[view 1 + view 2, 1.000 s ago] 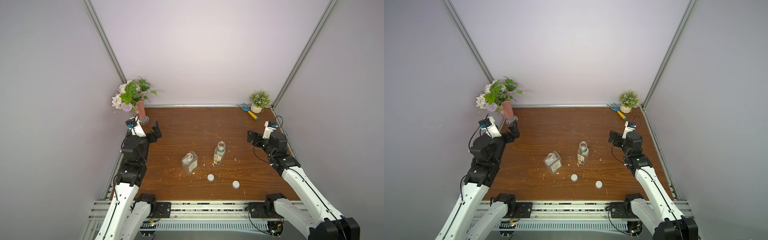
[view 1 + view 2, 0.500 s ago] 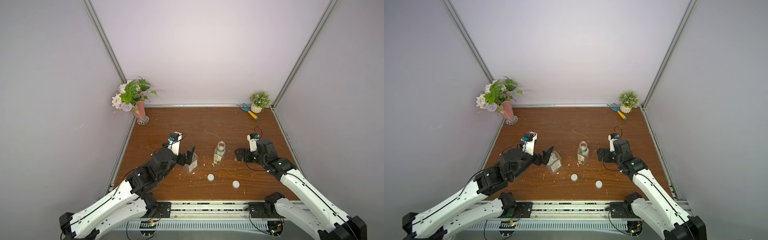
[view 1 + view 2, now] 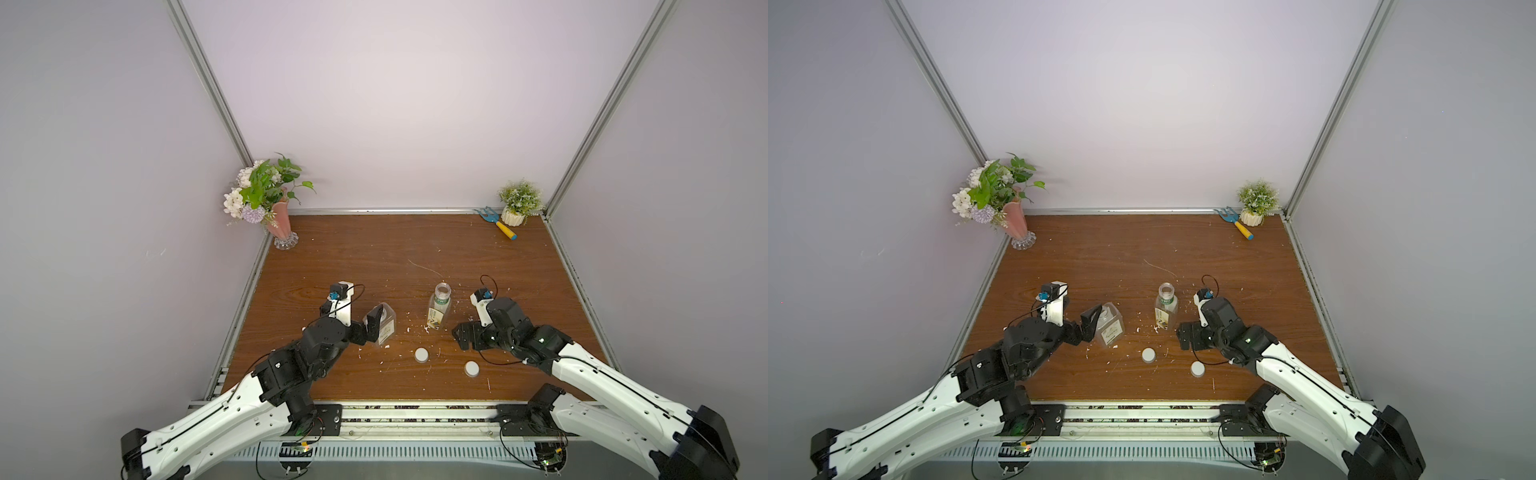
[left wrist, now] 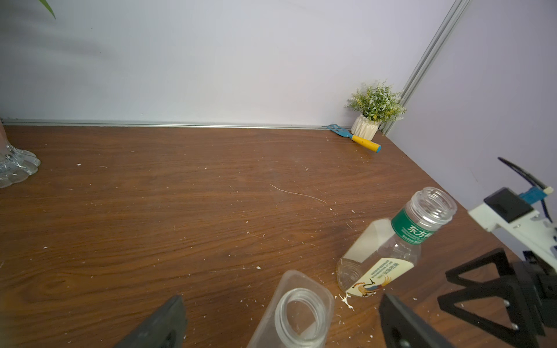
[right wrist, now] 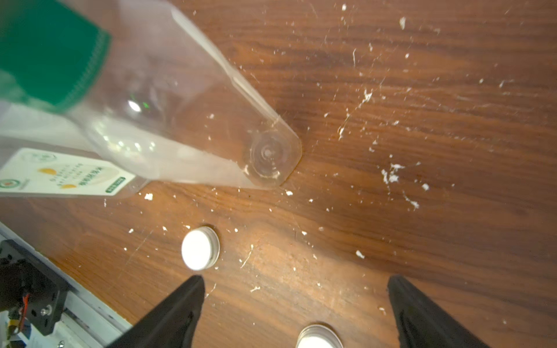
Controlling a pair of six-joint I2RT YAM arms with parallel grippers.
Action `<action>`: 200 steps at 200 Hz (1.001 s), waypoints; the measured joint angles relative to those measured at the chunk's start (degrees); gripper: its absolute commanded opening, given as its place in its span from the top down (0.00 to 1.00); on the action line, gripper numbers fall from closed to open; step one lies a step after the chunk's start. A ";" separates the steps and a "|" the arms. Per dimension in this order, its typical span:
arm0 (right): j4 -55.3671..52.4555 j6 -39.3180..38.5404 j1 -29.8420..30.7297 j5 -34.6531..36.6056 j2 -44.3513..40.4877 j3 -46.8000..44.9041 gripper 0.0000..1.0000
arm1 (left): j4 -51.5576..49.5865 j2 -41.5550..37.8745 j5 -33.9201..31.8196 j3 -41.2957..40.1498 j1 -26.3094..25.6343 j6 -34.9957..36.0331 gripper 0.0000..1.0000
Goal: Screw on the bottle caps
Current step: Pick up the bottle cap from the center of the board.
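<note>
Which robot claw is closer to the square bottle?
Left. The left claw is open right at the square bottle, which is not yet between its jaws. The right claw is open farther off, beyond the round bottle, near the caps.

square bottle [image 3: 1110, 329], round bottle [image 3: 1166, 311], two caps [image 3: 1148, 354]

Left gripper [image 3: 376, 330]: moved from the left edge of the table [image 3: 374, 249] to the squarish bottle [image 3: 387, 332], jaws open but not yet around it; right gripper [image 3: 462, 337]: moved from the right edge down beside the round bottle [image 3: 439, 309], near the bottle caps [image 3: 421, 354].
</note>
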 measured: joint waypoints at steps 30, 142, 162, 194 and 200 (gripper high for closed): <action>-1.16 4.22 3.72 3.10 0.02 -2.03 0.01 | 1.51 -3.72 -1.86 -4.70 -2.38 -1.07 0.00; -4.70 13.18 16.41 8.26 3.04 -3.41 0.06 | 15.13 -9.73 -6.43 -19.80 -8.04 0.44 0.00; -2.10 11.91 17.99 8.11 4.11 -3.41 0.06 | 20.11 -9.20 -6.54 -23.06 -8.04 1.81 0.00; 3.39 8.39 19.69 8.00 6.12 -3.37 0.07 | 27.71 -5.99 -6.67 -26.64 -8.04 4.22 0.00; 4.28 7.67 19.96 7.96 6.60 -3.32 0.07 | 29.00 -5.35 -6.73 -27.08 -8.04 4.66 0.00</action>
